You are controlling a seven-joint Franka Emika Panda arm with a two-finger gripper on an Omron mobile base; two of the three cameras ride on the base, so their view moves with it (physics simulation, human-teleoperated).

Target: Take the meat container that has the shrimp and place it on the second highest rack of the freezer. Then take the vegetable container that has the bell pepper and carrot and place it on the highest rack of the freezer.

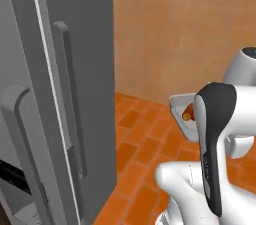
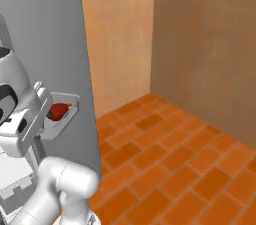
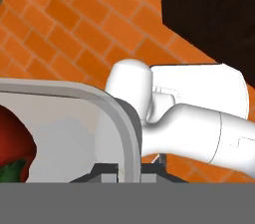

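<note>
Floor: orange brick tiles (image 2: 175, 169), tan walls behind.
Freezer (image 1: 75, 69): grey doors open, interior partly visible.
Gripper (image 3: 129, 170): clamped tight on the rim of the vegetable container (image 3: 124, 118), fingertips mostly cut off.
Container position: held in the air beside the freezer.
Bell pepper (image 2: 58, 111): red, inside tray.
Carrot (image 1: 188, 114): mostly hidden by the arm.

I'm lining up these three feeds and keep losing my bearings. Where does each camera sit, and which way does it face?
Left base view: behind the arm's left, facing the open freezer door and brick floor; white arm at lower right.
Right base view: behind the arm's right, facing the freezer's side and room corner; arm at lower left.
Hand view: on the hand, looking along the tool, shut on the vegetable container rim, down at floor and arm.
Shared: both base views show the container; right base and hand views show the bell pepper.
</note>
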